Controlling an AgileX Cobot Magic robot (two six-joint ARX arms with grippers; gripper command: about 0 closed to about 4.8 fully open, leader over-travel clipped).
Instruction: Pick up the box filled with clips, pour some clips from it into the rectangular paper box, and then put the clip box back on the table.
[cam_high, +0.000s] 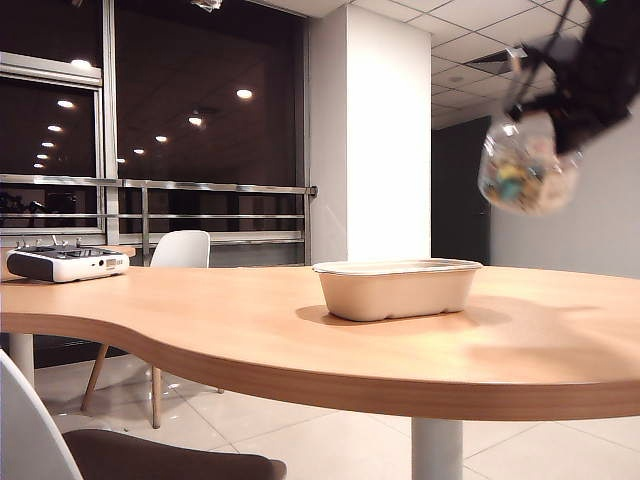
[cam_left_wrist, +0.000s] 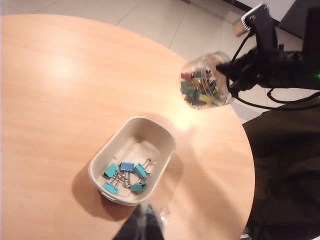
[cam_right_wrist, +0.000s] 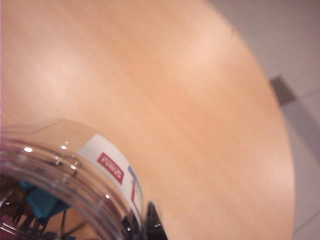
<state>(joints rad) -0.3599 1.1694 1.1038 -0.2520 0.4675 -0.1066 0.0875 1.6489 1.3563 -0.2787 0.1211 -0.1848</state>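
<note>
Right gripper (cam_left_wrist: 227, 75) jaws clamped on clear clip jar (cam_left_wrist: 204, 81), tilted, aloft beside beige paper tray (cam_left_wrist: 167, 140) on surface (cam_left_wrist: 60, 75). White label with red patch, illegible. Left gripper (cam_left_wrist: 145, 222): state unclear.

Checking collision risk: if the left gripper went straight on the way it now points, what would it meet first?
Most likely the rectangular paper box: the left gripper points down toward its near rim. Depth is unclear; it might just reach the table beside it.
</note>
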